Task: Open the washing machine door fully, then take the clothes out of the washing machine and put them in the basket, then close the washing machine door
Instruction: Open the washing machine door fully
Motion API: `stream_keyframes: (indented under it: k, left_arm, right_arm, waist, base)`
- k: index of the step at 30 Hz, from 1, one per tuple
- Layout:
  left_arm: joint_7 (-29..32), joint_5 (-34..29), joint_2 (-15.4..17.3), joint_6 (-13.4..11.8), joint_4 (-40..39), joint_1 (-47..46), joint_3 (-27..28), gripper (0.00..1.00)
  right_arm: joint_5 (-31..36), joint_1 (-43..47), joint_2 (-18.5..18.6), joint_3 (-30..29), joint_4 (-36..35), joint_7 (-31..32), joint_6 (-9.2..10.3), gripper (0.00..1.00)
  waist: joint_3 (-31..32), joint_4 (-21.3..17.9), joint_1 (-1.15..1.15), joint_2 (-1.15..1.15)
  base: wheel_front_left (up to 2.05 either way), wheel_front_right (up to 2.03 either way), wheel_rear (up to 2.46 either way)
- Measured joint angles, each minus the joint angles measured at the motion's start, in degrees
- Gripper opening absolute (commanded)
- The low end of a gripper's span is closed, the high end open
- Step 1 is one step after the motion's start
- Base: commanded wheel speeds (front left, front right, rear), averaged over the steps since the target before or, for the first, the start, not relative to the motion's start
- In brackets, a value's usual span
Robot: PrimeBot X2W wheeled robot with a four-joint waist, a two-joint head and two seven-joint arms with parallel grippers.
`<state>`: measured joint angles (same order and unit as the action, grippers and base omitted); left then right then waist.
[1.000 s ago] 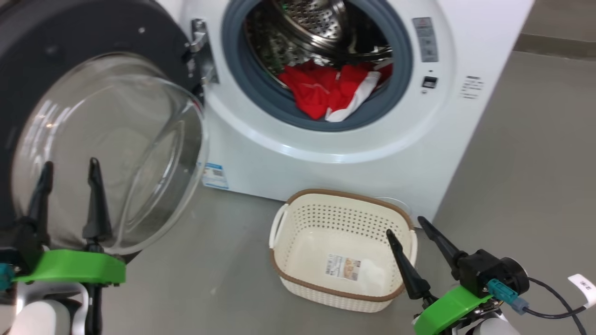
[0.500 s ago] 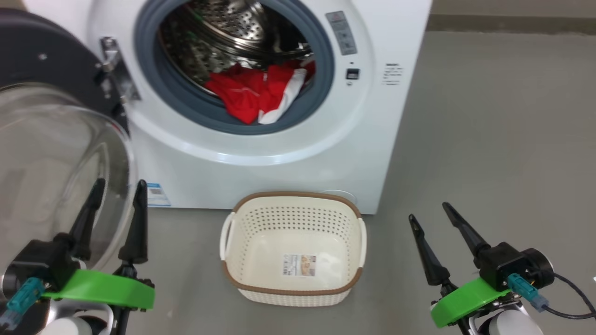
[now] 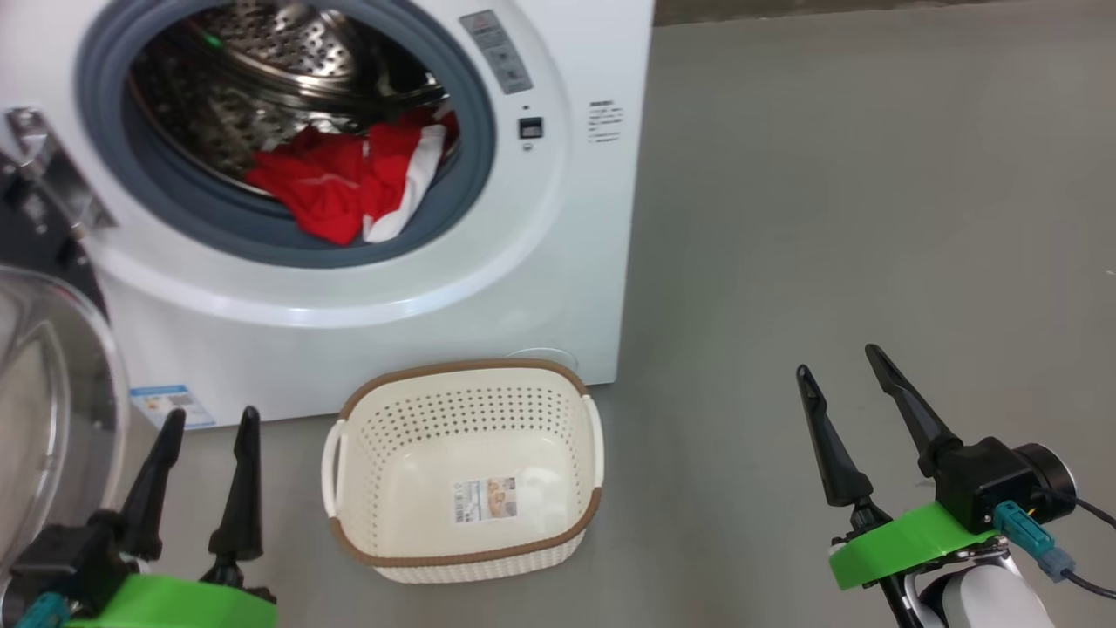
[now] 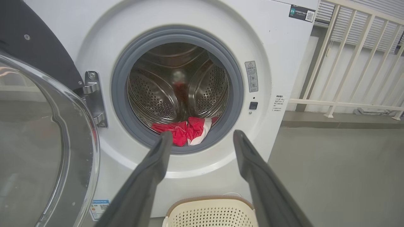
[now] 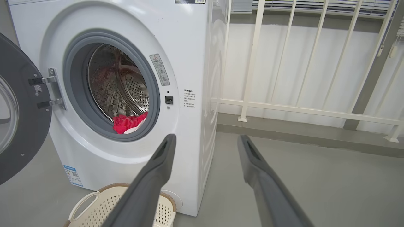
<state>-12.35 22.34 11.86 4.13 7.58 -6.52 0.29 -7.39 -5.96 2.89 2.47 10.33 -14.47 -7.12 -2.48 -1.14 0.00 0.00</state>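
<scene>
Grey floor (image 3: 828, 218) bears basket (image 3: 475, 417), mouth upward, at machine (image 3: 349, 349) front. Door (image 3: 52, 392) cropped at left; clothes (image 3: 323, 187) half-hidden, stretched along drum (image 3: 261, 52) lip. Left gripper (image 3: 212, 414) and right gripper (image 3: 837, 360) spread wide, empty.

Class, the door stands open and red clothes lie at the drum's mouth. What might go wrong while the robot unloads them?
The clothes drape over the grey ring, so a pull may snag or leave a piece behind. The door bulges beside the open left claw; reaching in could knock it. The basket is small, so dropped clothes may miss it.
</scene>
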Motion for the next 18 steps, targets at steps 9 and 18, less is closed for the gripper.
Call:
stream_keyframes:
  k: [9,18]
  left_arm:
    - [-1.42,-0.34,-0.31,-0.42,-0.04,4.26,0.77,1.0]
    - [-1.88,-1.58,-1.13,-0.63,-0.58,7.83,1.71,1.0]
  right_arm:
    - [-0.25,2.27,-0.03,-0.62,-2.25,-0.14,0.0,1.0]
    - [-0.25,3.8,-0.12,-0.42,-4.01,-0.14,0.0,1.0]
  waist:
    - [0.87,-4.35,0.0,0.0]
    - [1.95,-6.88,0.0,0.0]
  base:
    - [0.0,0.0,0.0]
    - [0.0,0.0,0.0]
